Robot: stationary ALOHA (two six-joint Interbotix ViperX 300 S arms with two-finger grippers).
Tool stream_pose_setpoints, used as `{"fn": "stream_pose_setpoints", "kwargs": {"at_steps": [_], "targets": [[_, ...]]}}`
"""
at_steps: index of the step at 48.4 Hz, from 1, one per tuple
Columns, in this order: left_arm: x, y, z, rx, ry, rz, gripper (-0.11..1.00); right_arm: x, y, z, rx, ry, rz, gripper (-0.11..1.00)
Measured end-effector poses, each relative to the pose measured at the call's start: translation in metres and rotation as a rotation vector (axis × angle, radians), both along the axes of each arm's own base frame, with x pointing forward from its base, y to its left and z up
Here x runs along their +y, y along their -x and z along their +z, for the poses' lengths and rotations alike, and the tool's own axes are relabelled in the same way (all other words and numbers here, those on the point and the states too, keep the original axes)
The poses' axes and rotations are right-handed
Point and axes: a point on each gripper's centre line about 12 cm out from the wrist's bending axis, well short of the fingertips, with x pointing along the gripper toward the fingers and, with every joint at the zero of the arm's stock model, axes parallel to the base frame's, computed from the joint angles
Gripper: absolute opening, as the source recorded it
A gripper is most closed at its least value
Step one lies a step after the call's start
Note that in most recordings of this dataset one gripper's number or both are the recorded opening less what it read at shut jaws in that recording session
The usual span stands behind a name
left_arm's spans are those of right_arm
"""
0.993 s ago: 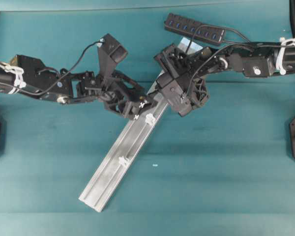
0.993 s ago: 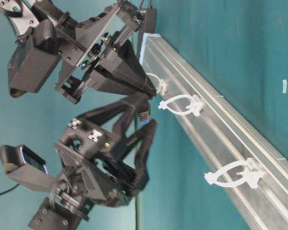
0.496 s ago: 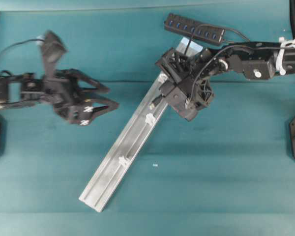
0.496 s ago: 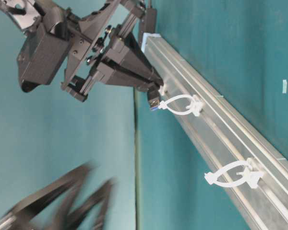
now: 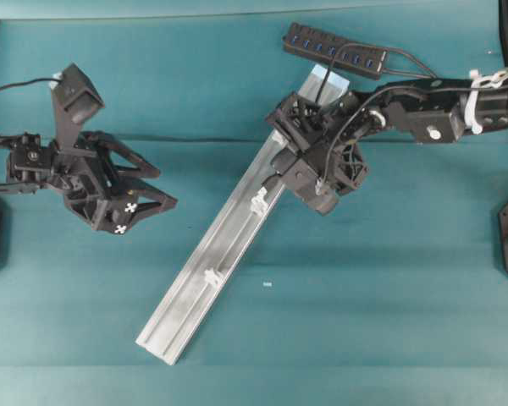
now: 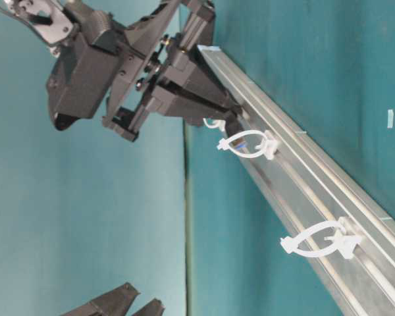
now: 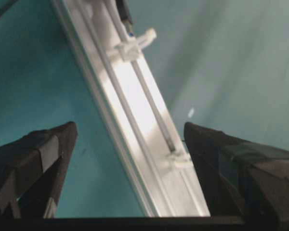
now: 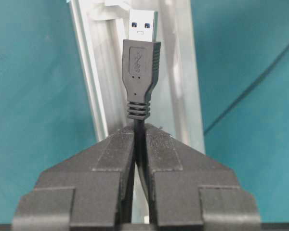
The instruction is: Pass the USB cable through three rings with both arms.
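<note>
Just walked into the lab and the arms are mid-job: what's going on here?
The right gripper is shut on the thin black USB cable just behind its plug, aiming the plug at a small white plastic ring on the long silvery aluminium rail. The cable's black multi-port hub lies near the rail's far end. The left gripper hangs open and empty off to the side, away from the rail.
</note>
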Motion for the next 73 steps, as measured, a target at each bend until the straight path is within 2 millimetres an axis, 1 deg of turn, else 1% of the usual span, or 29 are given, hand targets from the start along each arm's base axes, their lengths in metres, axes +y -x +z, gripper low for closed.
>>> {"fn": "stream_pose_setpoints", "kwargs": {"at_steps": [15, 29, 73], "targets": [[-0.001, 0.005, 0.007, -0.019, 0.003, 0.002, 0.96, 0.006, -0.003, 0.0, -0.002, 0.004, 0.02, 0.06], [-0.002, 0.007, 0.006, -0.018, 0.005, 0.001, 0.96, 0.013, -0.005, 0.0, -0.002, 0.004, 0.037, 0.06], [-0.001, 0.007, 0.006, -0.018, 0.007, 0.004, 0.96, 0.011, -0.002, -0.001, 0.021, 0.038, 0.076, 0.06]]}}
